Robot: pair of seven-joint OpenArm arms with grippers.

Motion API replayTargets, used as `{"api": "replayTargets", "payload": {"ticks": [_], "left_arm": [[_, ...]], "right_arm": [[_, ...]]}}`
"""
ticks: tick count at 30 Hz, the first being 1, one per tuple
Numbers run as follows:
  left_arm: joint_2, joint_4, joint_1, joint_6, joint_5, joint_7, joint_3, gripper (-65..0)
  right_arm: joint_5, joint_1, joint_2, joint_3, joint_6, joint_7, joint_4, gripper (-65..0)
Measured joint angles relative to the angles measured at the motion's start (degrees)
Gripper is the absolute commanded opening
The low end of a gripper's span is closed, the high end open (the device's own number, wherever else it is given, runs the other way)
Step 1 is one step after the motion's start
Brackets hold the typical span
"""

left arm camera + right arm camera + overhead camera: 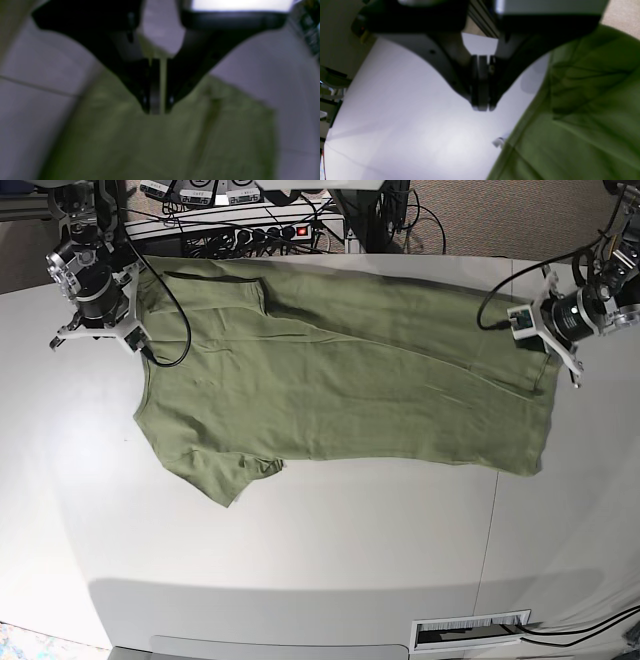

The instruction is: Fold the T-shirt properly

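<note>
Big white table (300,560) takes up most of the view. Behind its far edge there's a power strip (262,232) in a tangle of black cables (420,220), with carpet (520,215) alongside that.

T-shirt (340,380): soft olive-green cloth, matt, lightly wrinkled, stitched hem just beside the right gripper (482,108) fingertips. Table (300,560): smooth white surface, faint sheen, beneath both fingers. Left gripper (156,111): dark matt plastic fingers.
</note>
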Motion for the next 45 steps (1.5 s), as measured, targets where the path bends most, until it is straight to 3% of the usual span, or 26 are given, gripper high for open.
{"api": "replayTargets", "payload": {"ticks": [8, 22, 25, 28, 32, 35, 45], "left_arm": [[0.04, 0.00, 3.76, -0.79, 0.00, -0.44, 0.00, -60.1], [0.35, 1.18, 13.35, 1.77, 1.57, -4.59, -1.31, -60.2], [0.33, 2.91, 14.16, 1.49, 1.62, -2.82, -1.31, -60.2], [0.37, 5.84, 15.61, -1.70, 1.53, -2.73, -0.83, -60.2], [0.68, 8.15, 15.89, -2.51, 1.38, 0.33, -0.37, -60.2], [0.68, 8.22, 15.93, -0.55, 1.40, 0.48, -0.28, -60.2], [0.79, 6.84, 11.26, 0.17, 3.52, 0.83, -0.13, -60.2]], "right_arm": [[1.79, 0.94, -0.20, 0.00, -0.04, 0.81, 0.00, -65.0], [1.84, 3.26, -0.20, 0.00, 0.13, 1.73, 0.00, -65.0], [1.79, 3.82, -0.20, 0.00, 0.11, 1.92, 0.00, -65.0], [1.81, 3.78, -0.20, 0.00, 0.13, 1.90, 0.00, -65.0], [1.79, 3.80, -0.20, 0.00, 0.11, 1.90, 0.00, -65.0], [1.81, 3.80, -0.20, 0.00, 0.11, 1.92, 0.00, -65.0], [1.79, 3.80, -0.17, 0.00, 0.11, 1.75, 0.00, -65.0]]}}
